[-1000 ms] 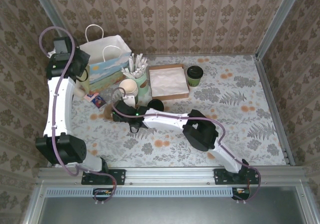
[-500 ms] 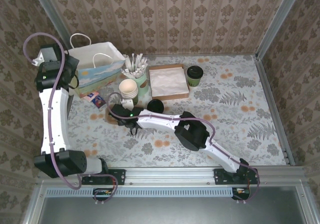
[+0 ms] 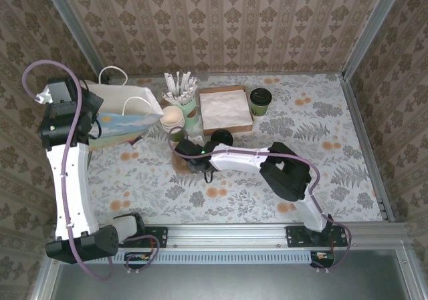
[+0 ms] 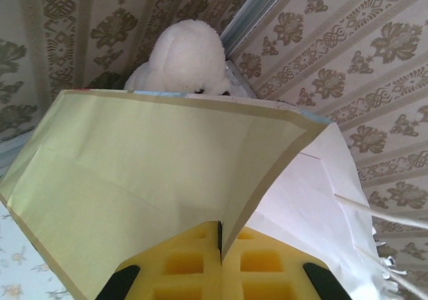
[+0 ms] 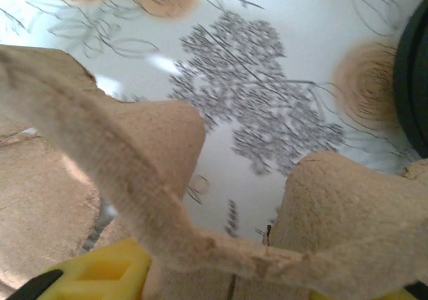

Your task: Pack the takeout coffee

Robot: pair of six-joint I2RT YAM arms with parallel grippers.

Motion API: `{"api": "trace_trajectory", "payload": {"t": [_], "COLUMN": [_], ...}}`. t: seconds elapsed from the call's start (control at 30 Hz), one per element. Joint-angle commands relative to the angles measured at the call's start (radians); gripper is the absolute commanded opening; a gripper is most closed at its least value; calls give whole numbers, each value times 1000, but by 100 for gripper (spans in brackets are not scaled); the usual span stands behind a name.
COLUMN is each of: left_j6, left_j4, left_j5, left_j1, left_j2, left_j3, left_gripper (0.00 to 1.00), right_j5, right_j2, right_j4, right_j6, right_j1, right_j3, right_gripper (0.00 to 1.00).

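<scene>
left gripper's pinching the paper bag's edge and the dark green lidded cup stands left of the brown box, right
Not quite. The left gripper does pinch the paper bag by its edge, but the top view shows the dark green lidded cup standing to the right of the brown box, not left of it.

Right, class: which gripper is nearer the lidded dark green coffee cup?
Right. The right gripper is at mid-table, left of the coffee cup and closer to the arm bases. The left gripper is far off at the table's left edge, clamped on the paper bag.
</scene>
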Motion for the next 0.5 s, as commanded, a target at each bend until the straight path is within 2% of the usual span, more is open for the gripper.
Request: {"api": "trace_trajectory", "payload": {"t": [0.0,0.23,0.47], "left_j6": [43,52,94], "left_j4": [-86,-269,-495], "left_j5": [-23,33,147], "left_j1": [6,4,5], "left_j2": [-60,-130,-133], "left_j3": [-20,9,71], "left_gripper": [0,0,0], "right_j5": [-30,-40,-62], "right_j2": [-97,-268,-458], "right_j4": [47,84,89], "right_j6": [-54,-116,-127], "right_j1": [-1,-33,-105], "right_j3": [-93,-257,-400], "right_gripper": [42,40,39]}}
